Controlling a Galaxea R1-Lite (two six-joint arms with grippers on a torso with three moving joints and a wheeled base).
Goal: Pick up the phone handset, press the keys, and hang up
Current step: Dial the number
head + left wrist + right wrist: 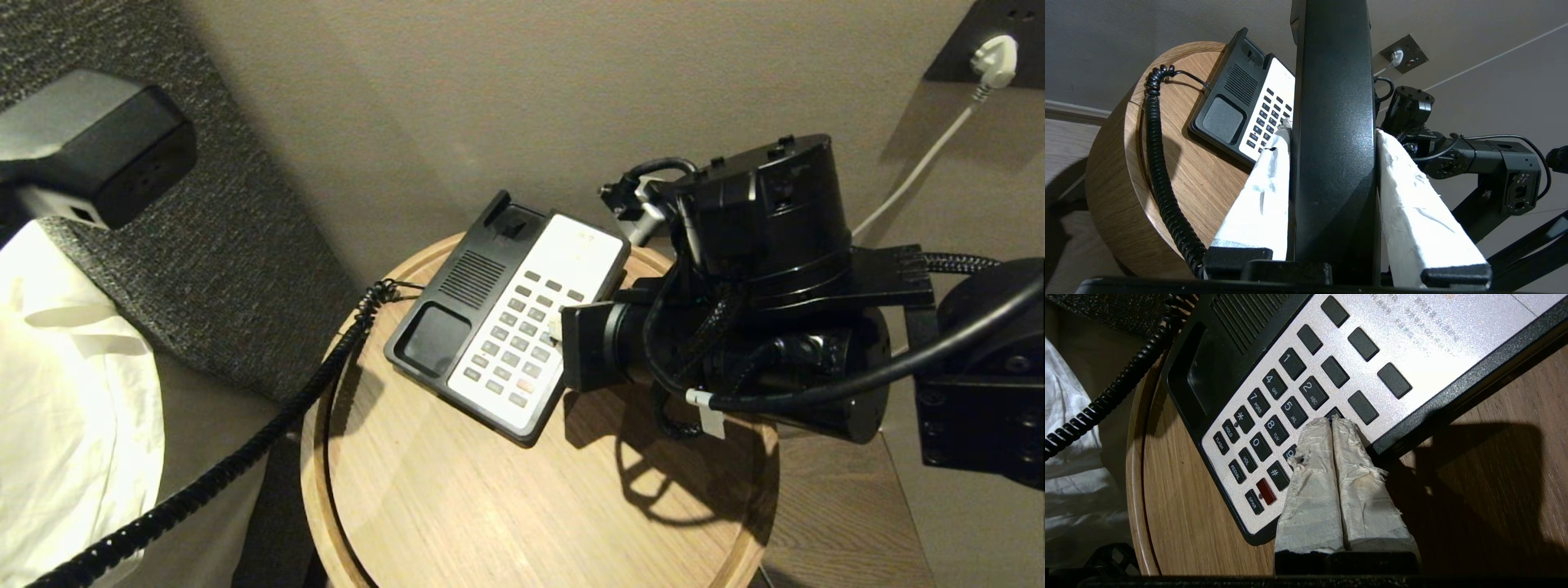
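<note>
While the left pincer [1331, 134] is gripping the long matte-black plastic phone handset [1333, 122] between its white-wrapped fingers [1265, 192], lifted clear of the round pale-wood counter [457, 498] and off to its left, the right pincer [1331, 422] is reaching in from the right with its two taped fingers clenched together, nothing between them. Their tips are resting at the right-hand column of dark number keys on the black-and-white phone base [506, 318], just beside the key marked 2; whether a key is being pressed down cannot be told.

Risks from this position, as judgement: the paired fingertips are wider than a single key, so a push is likely to be catching two keys at once or landing between them. The tips are also working near the right edge of the keypad, and a slanted push could be sliding the light base leftwards across the smooth wood instead of depressing the key. The black coiled cord [245, 457] is hanging over the left rim of the counter; any pull on it from the raised handset could be dragging or turning the base under the pressing fingers.

The handset is appearing as a smooth, faintly speckled black bar with a blocky end, held upright across the left wrist view. The empty cradle, with its grille and recessed pad, is lying exposed on the left half of the base.
</note>
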